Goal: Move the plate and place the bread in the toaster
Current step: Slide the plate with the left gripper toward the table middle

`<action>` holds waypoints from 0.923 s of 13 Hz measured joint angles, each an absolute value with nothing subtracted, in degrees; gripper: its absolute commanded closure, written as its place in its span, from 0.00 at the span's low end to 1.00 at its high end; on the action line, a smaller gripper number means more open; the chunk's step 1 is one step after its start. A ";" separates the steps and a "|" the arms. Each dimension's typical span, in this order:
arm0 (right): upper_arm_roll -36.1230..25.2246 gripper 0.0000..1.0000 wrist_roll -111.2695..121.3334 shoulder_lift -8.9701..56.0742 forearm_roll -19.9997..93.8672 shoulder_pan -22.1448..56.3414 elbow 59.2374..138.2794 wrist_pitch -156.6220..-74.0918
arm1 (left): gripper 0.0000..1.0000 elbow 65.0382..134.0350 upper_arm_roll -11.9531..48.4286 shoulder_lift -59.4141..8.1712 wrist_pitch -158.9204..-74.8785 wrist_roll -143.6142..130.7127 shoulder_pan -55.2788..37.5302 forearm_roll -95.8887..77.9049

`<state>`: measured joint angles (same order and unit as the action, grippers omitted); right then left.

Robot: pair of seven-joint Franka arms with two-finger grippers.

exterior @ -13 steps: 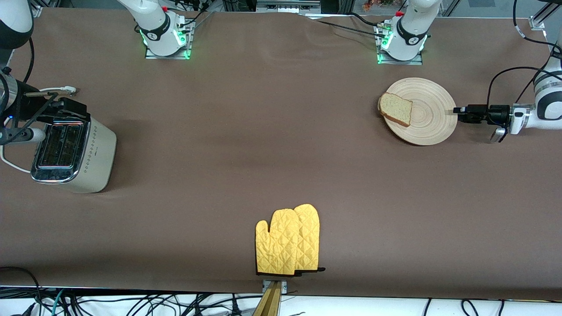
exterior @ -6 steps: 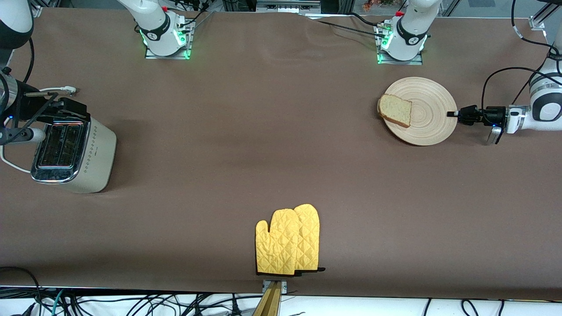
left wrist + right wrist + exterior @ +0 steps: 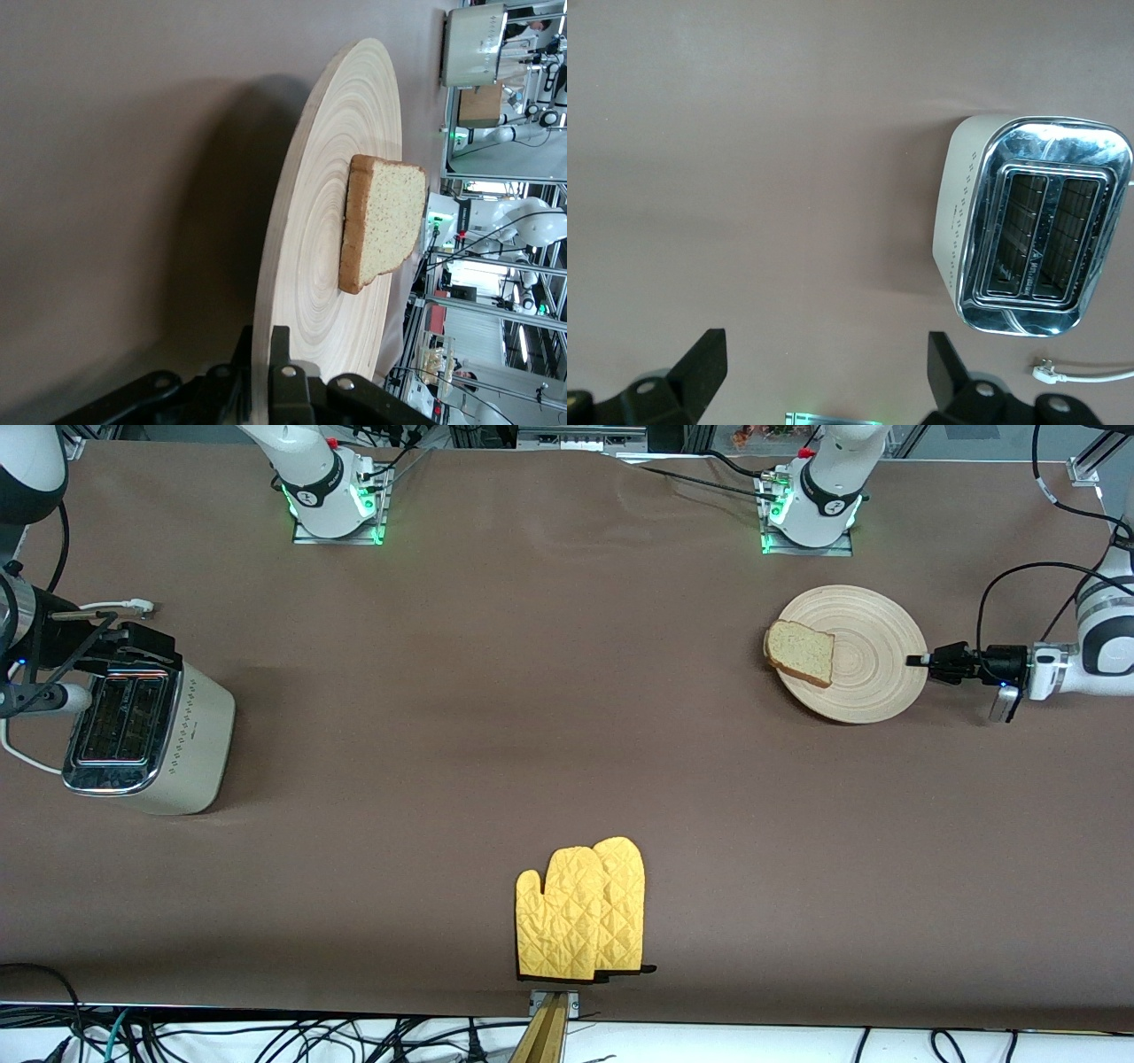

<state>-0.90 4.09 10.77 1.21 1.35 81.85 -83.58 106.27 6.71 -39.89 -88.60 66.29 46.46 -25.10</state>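
Note:
The wooden plate (image 3: 873, 664) is at the left arm's end of the table, with the bread (image 3: 801, 653) lying on its edge toward the right arm's end and overhanging the rim slightly. My left gripper (image 3: 914, 660) is shut on the plate's rim. The left wrist view shows the plate (image 3: 319, 221) clamped between my left gripper's (image 3: 263, 354) fingers, the bread (image 3: 381, 221) on it and a shadow under it. The cream toaster (image 3: 142, 731) stands at the right arm's end. My right gripper (image 3: 133, 646) hangs open and empty above the table beside the toaster (image 3: 1036, 226); the right wrist view shows its spread fingers (image 3: 700, 363).
A pair of yellow oven mitts (image 3: 580, 912) lies near the table edge closest to the front camera. The toaster's white cord (image 3: 124, 607) trails on the table by the toaster. The two arm bases stand along the edge farthest from the camera.
My left gripper closed in on the plate's rim and shifted the plate slightly, first toward the right arm's end, then back and a little nearer the camera. The right arm has not moved.

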 measured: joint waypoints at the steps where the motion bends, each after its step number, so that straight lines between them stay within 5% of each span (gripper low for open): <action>1: -0.90 0.00 4.09 10.78 1.21 1.35 81.85 -83.58 | 1.00 104.43 8.67 -39.73 -87.41 64.66 46.34 -25.65; 5: -0.91 0.00 4.09 10.80 1.21 1.35 81.83 -83.58 | 1.00 100.85 15.59 -39.39 -88.02 54.14 41.53 -33.87; 12: -0.96 0.00 4.10 10.82 1.21 1.30 81.80 -83.58 | 1.00 100.52 16.88 -39.40 -101.18 45.09 22.62 -47.86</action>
<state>-0.96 4.10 10.82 1.21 1.30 81.80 -83.58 100.52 16.88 -39.40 -101.18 45.09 22.62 -47.86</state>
